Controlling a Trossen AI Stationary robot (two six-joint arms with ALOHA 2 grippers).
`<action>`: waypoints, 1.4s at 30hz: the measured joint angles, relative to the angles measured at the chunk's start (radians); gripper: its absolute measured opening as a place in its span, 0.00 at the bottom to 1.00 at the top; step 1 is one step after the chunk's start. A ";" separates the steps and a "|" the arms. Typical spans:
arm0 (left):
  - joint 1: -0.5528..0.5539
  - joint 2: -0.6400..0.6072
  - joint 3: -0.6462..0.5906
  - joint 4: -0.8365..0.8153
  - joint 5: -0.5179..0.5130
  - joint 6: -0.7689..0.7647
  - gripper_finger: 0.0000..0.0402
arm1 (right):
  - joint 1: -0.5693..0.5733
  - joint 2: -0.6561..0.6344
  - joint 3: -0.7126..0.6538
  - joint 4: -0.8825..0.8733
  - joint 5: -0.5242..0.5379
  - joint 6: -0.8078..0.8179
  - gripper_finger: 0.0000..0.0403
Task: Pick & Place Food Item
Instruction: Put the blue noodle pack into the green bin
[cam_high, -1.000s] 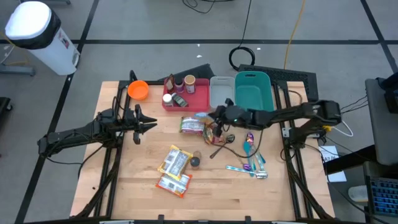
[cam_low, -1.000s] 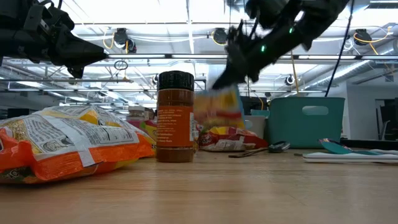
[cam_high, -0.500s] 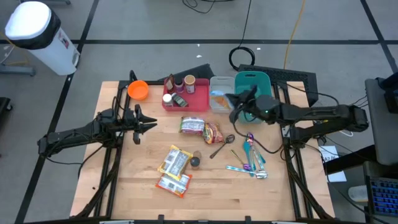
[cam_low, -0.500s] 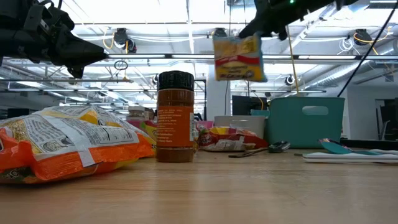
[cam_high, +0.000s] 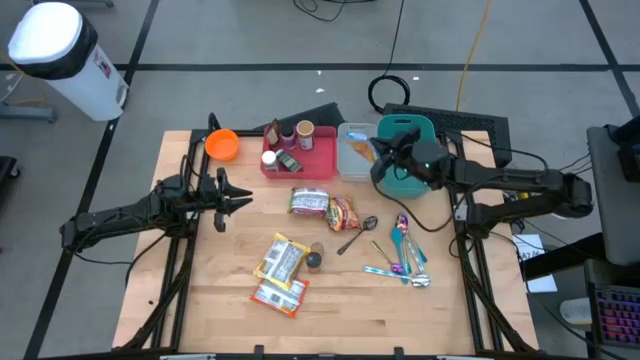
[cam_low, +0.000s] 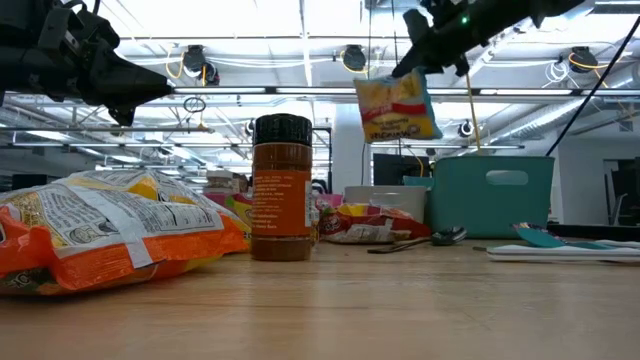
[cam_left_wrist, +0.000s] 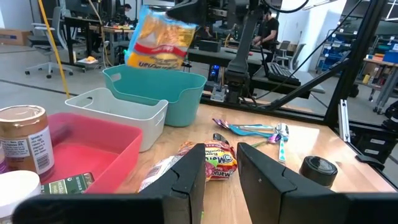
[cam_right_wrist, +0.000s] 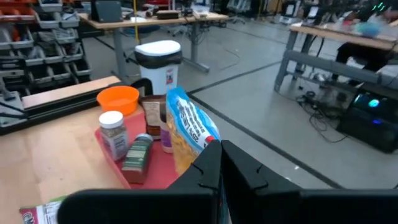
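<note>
A yellow snack bag (cam_high: 358, 150) (cam_low: 397, 108) hangs in the air over the white bin (cam_high: 345, 172), next to the teal bin (cam_high: 405, 128), with my right gripper (cam_high: 376, 156) (cam_low: 418, 58) shut on it. The left wrist view shows the bag (cam_left_wrist: 160, 43) high above both bins. My left gripper (cam_high: 238, 200) (cam_left_wrist: 221, 167) waits at the table's left side, pointing level, its fingers a little apart with nothing between them. My right gripper pinches the bag's upper edge (cam_right_wrist: 202, 142) (cam_low: 408, 80) between its two shut fingers. The fingers reach in roughly level from the table's right side. The bag hangs below them, slightly tilted and lifted clear of the table and the bins.
A red tray (cam_high: 318, 160) with spice jars and an orange bowl (cam_high: 222, 145) stand at the far side. Snack bags (cam_high: 325, 205) (cam_high: 280, 270), a spice jar (cam_high: 314, 261) and coloured utensils (cam_high: 400, 255) lie on the table's middle and right.
My right gripper has risen from the table's middle and gone toward the far right, carrying the yellow bag. The bag has been lifted clear of the table and now hangs over the white bin.
</note>
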 joint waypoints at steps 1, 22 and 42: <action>0.000 0.000 0.000 0.000 0.000 0.000 0.24 | -0.015 0.004 0.000 0.000 -0.017 0.003 0.00; 0.000 0.000 0.000 -0.008 0.000 0.001 0.24 | -0.396 -0.003 -0.062 -0.266 -0.030 0.240 0.00; 0.000 0.000 0.000 -0.015 0.000 0.001 0.24 | -0.490 -0.004 -0.436 0.192 0.154 0.312 0.00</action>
